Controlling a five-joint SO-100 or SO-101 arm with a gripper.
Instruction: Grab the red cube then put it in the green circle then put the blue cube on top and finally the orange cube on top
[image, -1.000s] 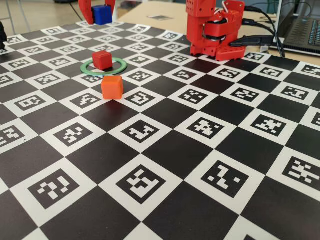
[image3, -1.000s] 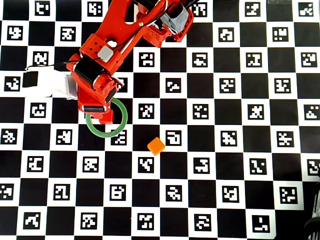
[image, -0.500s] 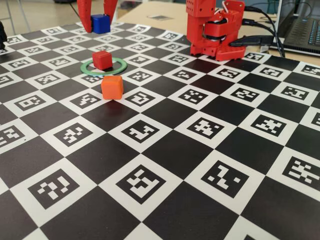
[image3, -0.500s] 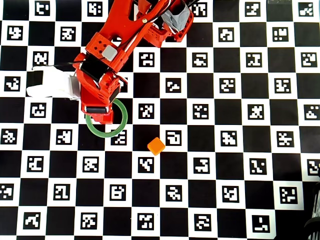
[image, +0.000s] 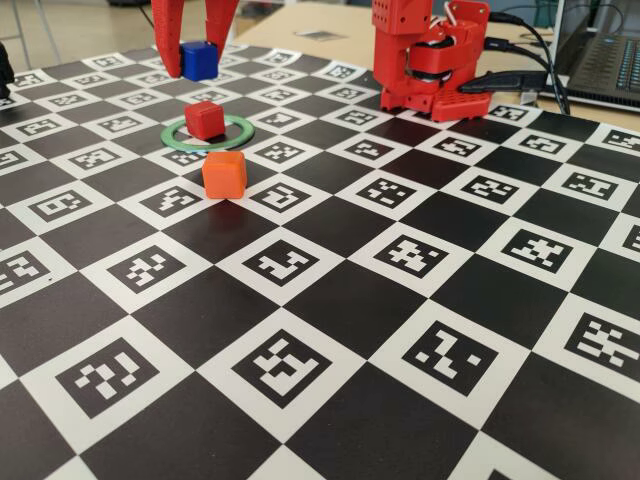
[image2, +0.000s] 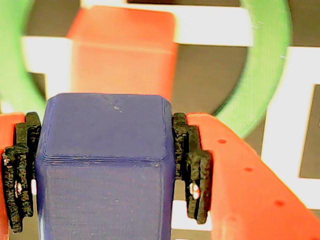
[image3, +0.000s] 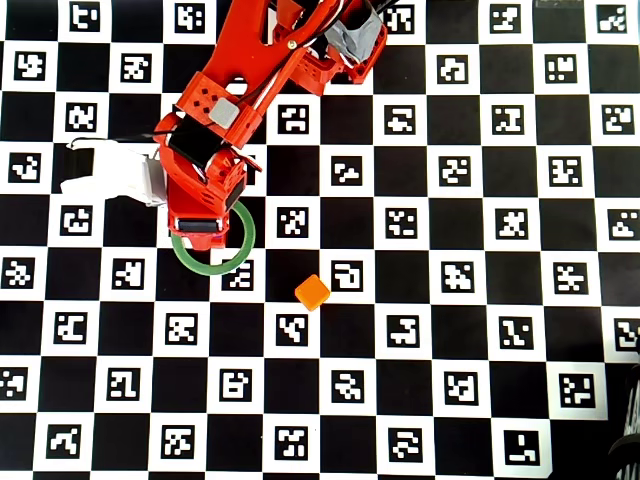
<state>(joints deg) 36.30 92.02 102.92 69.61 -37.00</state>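
My gripper (image: 198, 62) is shut on the blue cube (image: 199, 60) and holds it in the air just above and behind the red cube (image: 205, 120). The red cube sits inside the green circle (image: 246, 130). In the wrist view the blue cube (image2: 105, 165) is pinched between the black pads (image2: 192, 170), with the red cube (image2: 122, 47) and the green circle (image2: 267, 50) right below. The orange cube (image: 224, 174) lies on the board in front of the ring. In the overhead view the arm hides both the red and blue cubes; the green circle (image3: 210, 271) and the orange cube (image3: 312, 292) show.
The board is a black-and-white checker mat with marker squares (image: 285, 365). The arm's red base (image: 430, 60) stands at the back with cables and a laptop (image: 600, 60) to its right. A white part (image3: 110, 170) sticks out left of the arm in the overhead view.
The gripper has come down with the blue cube, closer to the red cube in the ring. The red and orange cubes have not moved.
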